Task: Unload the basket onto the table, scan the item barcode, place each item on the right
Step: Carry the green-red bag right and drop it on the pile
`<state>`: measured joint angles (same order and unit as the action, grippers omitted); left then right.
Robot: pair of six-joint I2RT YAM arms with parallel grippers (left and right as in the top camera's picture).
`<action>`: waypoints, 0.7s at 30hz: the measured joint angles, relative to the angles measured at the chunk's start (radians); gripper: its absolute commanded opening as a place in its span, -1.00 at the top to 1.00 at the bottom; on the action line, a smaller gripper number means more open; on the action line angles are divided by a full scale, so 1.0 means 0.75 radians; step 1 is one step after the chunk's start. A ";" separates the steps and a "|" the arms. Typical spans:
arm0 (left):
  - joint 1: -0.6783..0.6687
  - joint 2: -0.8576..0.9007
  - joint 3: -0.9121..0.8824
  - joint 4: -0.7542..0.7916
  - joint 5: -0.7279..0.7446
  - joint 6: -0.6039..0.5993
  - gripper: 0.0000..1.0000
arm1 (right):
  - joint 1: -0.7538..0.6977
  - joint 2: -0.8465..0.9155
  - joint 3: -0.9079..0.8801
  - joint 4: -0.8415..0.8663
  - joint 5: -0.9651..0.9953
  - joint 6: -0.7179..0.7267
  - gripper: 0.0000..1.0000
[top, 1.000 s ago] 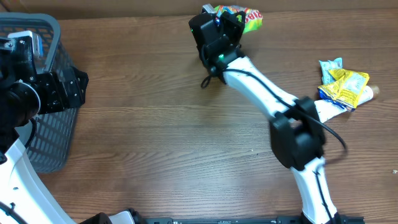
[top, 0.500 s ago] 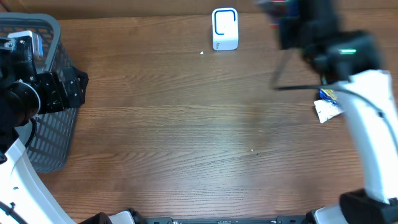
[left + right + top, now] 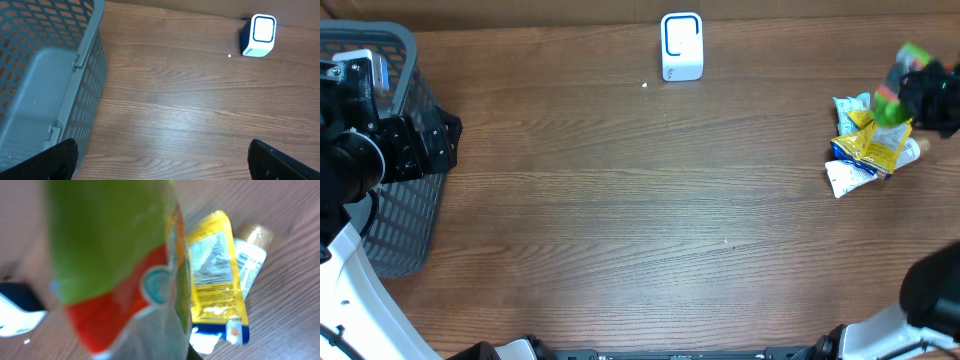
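The green-and-red packet (image 3: 893,88) is seen at the right gripper (image 3: 920,93), whose grip cannot be told, over the wrapper pile (image 3: 868,150), well apart from the scanner (image 3: 681,46); the left gripper (image 3: 165,162) is spread wide.

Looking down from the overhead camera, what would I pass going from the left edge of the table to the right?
Grey mesh basket → white barcode scanner → pile of snack packets. The green packet in the right claw hangs over that pile, so it has no clear place.
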<state>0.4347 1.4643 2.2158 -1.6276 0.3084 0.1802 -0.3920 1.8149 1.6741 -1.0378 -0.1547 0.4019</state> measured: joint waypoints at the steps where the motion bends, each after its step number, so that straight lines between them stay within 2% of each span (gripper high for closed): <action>1: 0.000 0.000 0.000 0.000 -0.001 0.000 -1.00 | -0.021 0.035 -0.042 0.040 -0.024 0.004 0.74; 7: 0.000 0.000 0.000 0.000 -0.001 0.000 -0.99 | -0.070 0.121 -0.109 0.100 -0.115 0.000 -0.95; 12: 0.000 0.000 0.000 -0.001 0.000 0.000 -1.00 | -0.070 0.120 0.001 0.050 -0.332 -0.013 -1.00; 17: 0.000 0.000 0.000 0.000 -0.001 0.000 -0.99 | -0.049 0.119 0.341 -0.140 -0.576 -0.023 -1.00; 21: 0.000 0.000 0.000 -0.001 -0.001 0.000 -1.00 | 0.031 0.105 0.541 -0.287 -0.645 -0.109 -1.00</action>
<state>0.4347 1.4643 2.2158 -1.6279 0.3080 0.1802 -0.3691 1.8935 2.0800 -1.2530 -0.6388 0.3199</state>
